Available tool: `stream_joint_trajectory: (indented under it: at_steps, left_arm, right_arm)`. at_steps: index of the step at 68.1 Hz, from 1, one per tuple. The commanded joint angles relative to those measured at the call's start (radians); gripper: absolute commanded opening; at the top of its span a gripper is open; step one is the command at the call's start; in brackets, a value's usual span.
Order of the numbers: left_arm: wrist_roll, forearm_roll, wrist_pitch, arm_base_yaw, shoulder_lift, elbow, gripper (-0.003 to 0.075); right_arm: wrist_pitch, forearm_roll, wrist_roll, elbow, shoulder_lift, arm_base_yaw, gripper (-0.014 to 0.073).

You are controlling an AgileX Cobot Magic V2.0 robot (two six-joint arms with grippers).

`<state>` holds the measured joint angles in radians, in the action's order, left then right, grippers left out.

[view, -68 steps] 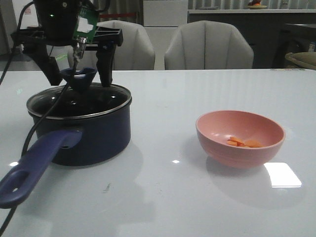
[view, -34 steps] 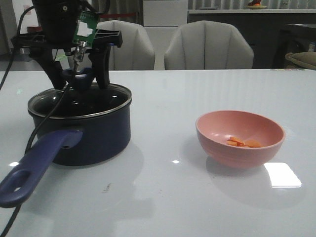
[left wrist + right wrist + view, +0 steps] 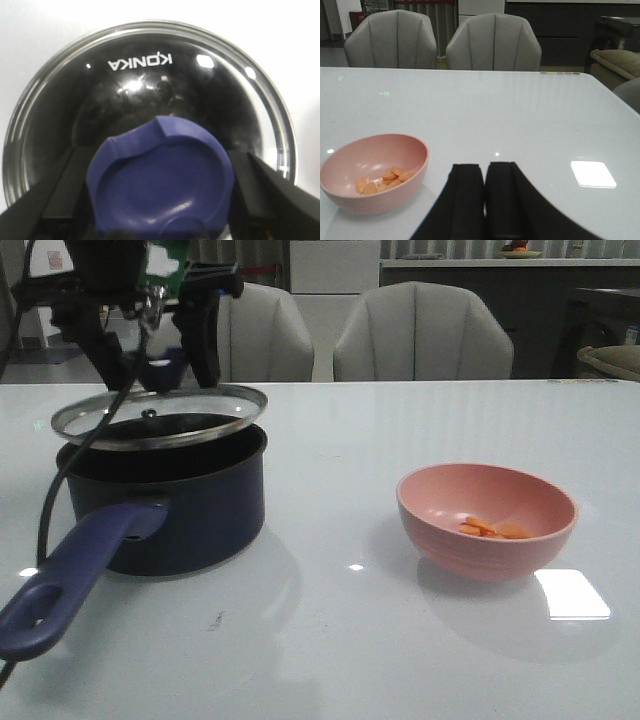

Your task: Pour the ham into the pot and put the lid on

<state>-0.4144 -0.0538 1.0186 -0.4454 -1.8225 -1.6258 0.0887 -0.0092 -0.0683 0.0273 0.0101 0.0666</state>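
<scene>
The dark navy pot stands at the left of the table, its purple-blue handle pointing to the front left. My left gripper is shut on the lid's blue knob and holds the glass lid a little above the pot rim, slightly tilted. The lid fills the left wrist view. The ham lies as small orange slices in the salmon-pink bowl at the right, also in the right wrist view. My right gripper is shut and empty, beside the bowl.
Two grey chairs stand behind the table's far edge. A bright light reflection lies on the white table to the right of the bowl.
My left gripper closed on the lid's knob and lifted the lid off the pot; it now hangs just above the rim. The bowl and right gripper have not moved.
</scene>
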Motion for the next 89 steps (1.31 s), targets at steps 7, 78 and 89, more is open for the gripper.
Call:
stream_joint_trajectory:
  at_steps: [7,78,89]
  left_arm:
    - [0.059,-0.015,-0.007,0.047,0.117,-0.032,0.0298]
    - [0.447,0.218,-0.346,0.596,0.149,0.510,0.0302]
    - [0.450,0.218,-0.373,0.596,0.108,0.510,0.0304]
  right_arm:
    - [-0.089,-0.008,-0.001,-0.006,0.020,0.002,0.0162]
    - [-0.089,-0.008,-0.001,-0.006,0.020,0.002,0.0162]
    - [-0.089,-0.008,-0.001,-0.006,0.020,0.002,0.0162]
